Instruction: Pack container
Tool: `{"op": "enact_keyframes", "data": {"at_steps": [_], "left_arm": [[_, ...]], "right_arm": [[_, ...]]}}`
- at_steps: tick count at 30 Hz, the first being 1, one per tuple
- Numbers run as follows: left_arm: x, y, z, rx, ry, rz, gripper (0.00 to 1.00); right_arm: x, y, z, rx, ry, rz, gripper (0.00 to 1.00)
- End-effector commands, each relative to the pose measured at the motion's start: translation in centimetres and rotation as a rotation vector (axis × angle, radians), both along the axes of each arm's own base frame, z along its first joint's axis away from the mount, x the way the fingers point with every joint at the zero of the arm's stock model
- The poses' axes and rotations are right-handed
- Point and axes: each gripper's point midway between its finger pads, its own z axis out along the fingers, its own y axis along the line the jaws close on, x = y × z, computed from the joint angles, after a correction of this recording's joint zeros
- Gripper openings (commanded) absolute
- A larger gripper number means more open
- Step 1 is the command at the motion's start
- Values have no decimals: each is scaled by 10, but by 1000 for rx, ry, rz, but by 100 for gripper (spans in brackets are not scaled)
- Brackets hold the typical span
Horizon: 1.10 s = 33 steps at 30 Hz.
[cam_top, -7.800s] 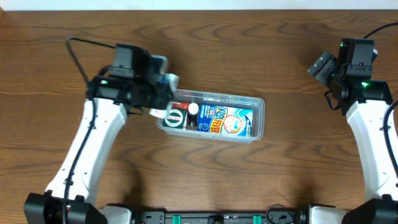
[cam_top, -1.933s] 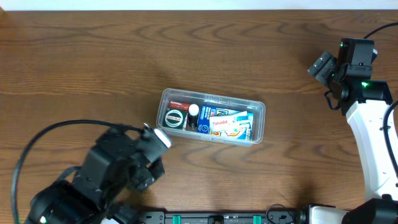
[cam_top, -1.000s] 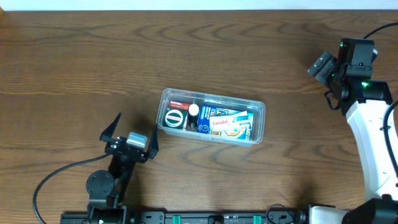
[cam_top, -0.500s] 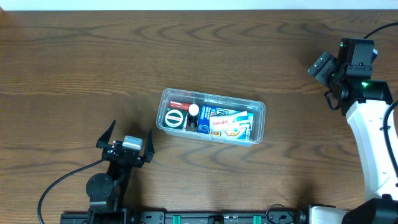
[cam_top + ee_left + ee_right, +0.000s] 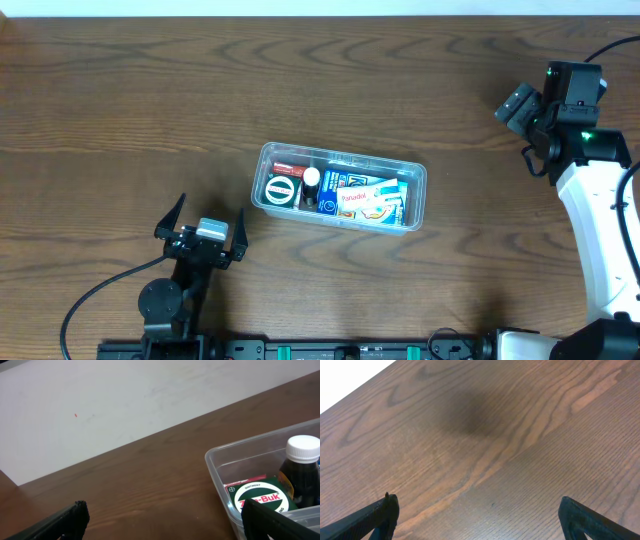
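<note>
Bright even light; sharp focus; soft shadow on table (image 5: 470,415).

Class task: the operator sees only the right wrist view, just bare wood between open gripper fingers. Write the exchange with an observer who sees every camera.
Operator: Where is the container?
Observer: The container sits mid-table, far from the right gripper.
Operator: What is in it?
Observer: A green box, a white-capped dark bottle and a blue carton.
</note>
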Motion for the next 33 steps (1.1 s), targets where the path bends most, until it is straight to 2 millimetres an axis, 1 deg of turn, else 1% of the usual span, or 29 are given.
{"op": "enact_keyframes", "data": {"at_steps": [1, 24, 26, 28, 33], "left_arm": [[-1, 0, -15, -18, 50, 0, 98], [-1, 0, -15, -18, 50, 0, 98], [-1, 0, -15, -18, 50, 0, 98], [-1, 0, -15, -18, 50, 0, 98], [-1, 0, -15, -18, 50, 0, 98]], "right_arm": [[-1, -3, 1, -13, 3, 0, 99], [-1, -3, 1, -13, 2, 0, 99], [-3, -2, 8, -14, -15, 2, 99], [-6, 0, 20, -16, -47, 7, 99], [-21, 8, 68, -24, -180, 26, 99]]}}
